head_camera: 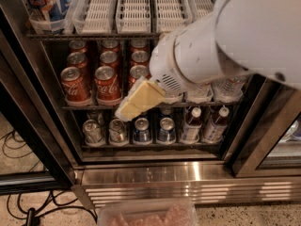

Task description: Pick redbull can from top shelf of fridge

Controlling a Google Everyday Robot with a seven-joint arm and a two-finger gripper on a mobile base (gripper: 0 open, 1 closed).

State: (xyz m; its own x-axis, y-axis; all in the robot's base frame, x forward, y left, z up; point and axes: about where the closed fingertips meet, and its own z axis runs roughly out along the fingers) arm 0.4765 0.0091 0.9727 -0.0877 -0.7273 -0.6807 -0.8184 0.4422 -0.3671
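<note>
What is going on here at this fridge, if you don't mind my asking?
A robot arm reaches into the open fridge to pick a redbull can, which stands at the far left of the top shelf. The gripper hangs one shelf lower, in front of the Coca-Cola cans, below the redbull can and to its right. The can is not yet grasped.

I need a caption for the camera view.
Gripper in front of the cola cans, below and right of the redbull can on the top shelf of the fridge.
</note>
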